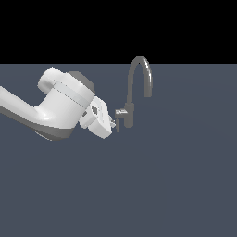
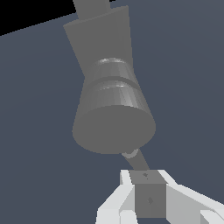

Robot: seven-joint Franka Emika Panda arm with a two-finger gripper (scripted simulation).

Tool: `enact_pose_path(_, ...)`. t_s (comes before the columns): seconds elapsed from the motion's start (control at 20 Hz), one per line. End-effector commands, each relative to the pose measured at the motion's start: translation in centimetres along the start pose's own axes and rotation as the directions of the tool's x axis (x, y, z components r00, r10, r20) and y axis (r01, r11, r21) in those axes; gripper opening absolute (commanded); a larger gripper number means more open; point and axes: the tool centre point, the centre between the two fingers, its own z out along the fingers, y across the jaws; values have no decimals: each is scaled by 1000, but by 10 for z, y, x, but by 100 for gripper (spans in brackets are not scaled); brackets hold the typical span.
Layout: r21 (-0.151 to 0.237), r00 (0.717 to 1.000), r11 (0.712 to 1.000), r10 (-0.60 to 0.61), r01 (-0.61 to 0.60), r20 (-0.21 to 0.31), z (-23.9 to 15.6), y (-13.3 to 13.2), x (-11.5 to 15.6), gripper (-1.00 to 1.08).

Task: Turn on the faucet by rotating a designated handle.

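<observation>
The faucet (image 1: 131, 99) stood near the middle of the dark flat surface (image 1: 176, 185), its arched spout (image 1: 141, 69) curving over toward the exterior view's right. A short silvery stub (image 1: 121, 112) projected from the body toward the exterior view's left, and the handle (image 1: 118, 124), a thin lever, hung down from the stub's outer end.

The arm (image 1: 55, 104) reached in from the exterior view's left, with the gripper (image 1: 112, 124) right at the handle. In the wrist view the two white fingers (image 2: 114, 201) stood on either side of a gray block (image 2: 149, 199) that joined up to the end of the stub by a thin bar; this was judged to be the lever seen end-on. The fingers sat close against it, but whether they actually pressed on it could not be confirmed from either view, so the state of the grasp was recorded as undetermined.

The step in hand was judged to be seating on the lever ahead of the turn. To do it well, firm contact on both sides of the lever should be secured first. The wrist should then sweep in an arc centred on the stub's axis, not push in a straight line, so the lever does not slide out from between the fingers. The hand should stay clear of the faucet body (image 2: 113, 109), which filled the wrist view just beyond the lever.
</observation>
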Motion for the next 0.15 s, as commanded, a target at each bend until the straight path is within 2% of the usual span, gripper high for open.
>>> enact_pose_path(0.0, -39, 1000, 999, -20, 19, -24, 33, 14, -4, -100)
enact_pose_path(0.1, -42, 999, 999, -21, 20, -24, 36, 13, -6, -100)
